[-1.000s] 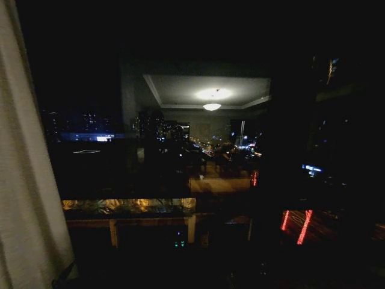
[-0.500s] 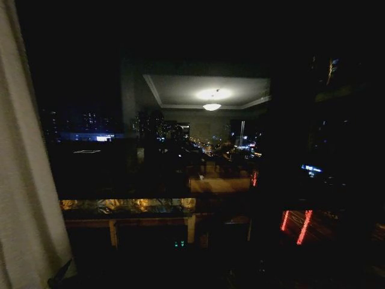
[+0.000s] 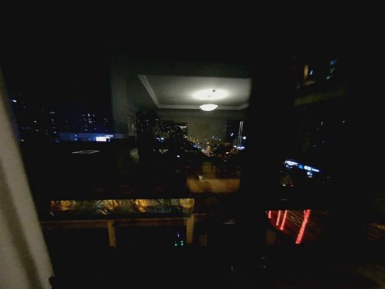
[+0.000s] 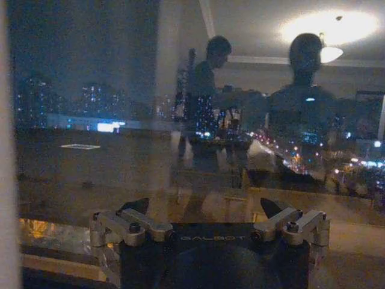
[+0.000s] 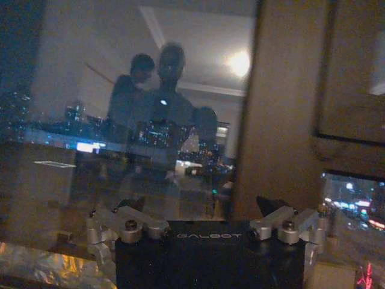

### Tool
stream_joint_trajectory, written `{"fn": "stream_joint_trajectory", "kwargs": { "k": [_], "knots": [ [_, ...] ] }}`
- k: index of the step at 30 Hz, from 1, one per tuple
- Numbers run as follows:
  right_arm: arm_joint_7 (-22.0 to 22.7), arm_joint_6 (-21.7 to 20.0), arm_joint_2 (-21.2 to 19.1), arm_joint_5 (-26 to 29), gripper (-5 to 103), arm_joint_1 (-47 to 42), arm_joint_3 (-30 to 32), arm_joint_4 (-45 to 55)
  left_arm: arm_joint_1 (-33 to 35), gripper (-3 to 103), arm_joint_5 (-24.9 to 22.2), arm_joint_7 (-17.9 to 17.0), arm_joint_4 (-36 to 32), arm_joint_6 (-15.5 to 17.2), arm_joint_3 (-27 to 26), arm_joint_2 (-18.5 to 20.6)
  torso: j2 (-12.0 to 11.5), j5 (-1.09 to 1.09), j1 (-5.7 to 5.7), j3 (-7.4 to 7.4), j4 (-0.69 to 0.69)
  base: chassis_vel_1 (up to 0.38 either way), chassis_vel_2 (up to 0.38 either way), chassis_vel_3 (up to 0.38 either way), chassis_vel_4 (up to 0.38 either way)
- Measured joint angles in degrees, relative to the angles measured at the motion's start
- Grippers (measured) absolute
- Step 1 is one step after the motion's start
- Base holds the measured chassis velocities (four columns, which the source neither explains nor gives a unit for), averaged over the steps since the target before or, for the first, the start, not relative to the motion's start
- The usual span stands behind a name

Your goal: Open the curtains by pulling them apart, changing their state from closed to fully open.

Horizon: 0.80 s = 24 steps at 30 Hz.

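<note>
One curtain (image 3: 15,229), a pale sheer panel, hangs as a narrow strip at the far left of the head view, and its edge also runs along the side of the left wrist view as a pale curtain strip (image 4: 6,150). The dark window glass (image 3: 192,150) stands uncovered across the middle and right. My left gripper (image 4: 206,208) is open with nothing between its fingers, facing the glass beside that curtain edge. The right gripper (image 5: 201,205) is also open and empty, facing the glass near a tan upright post (image 5: 283,120).
The glass mirrors a lit ceiling lamp (image 3: 209,99) and the room behind me, with city lights outside. A lit ledge (image 3: 120,208) runs low across the window. Reflections of two figures (image 4: 301,90) show in the pane.
The pale curtain strip takes up less of the left edge than before. The whole scene has slid slightly left, so the camera has moved. A dark tip at the bottom left has gone from sight.
</note>
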Motion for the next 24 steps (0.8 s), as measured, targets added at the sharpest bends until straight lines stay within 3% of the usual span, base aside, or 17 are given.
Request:
{"fn": "stream_joint_trajectory", "kwargs": {
  "k": [24],
  "knots": [
    [0.30, 0.62, 0.00, 1.85, 100, -0.96, 1.51, 0.37, 1.30, 100, 0.47, 0.32, -0.19, -1.06, -0.56, -1.13, 0.00, 0.01, -0.01, 0.00, 0.00, -0.351, -0.346, 0.349, 0.351]
  ]
}}
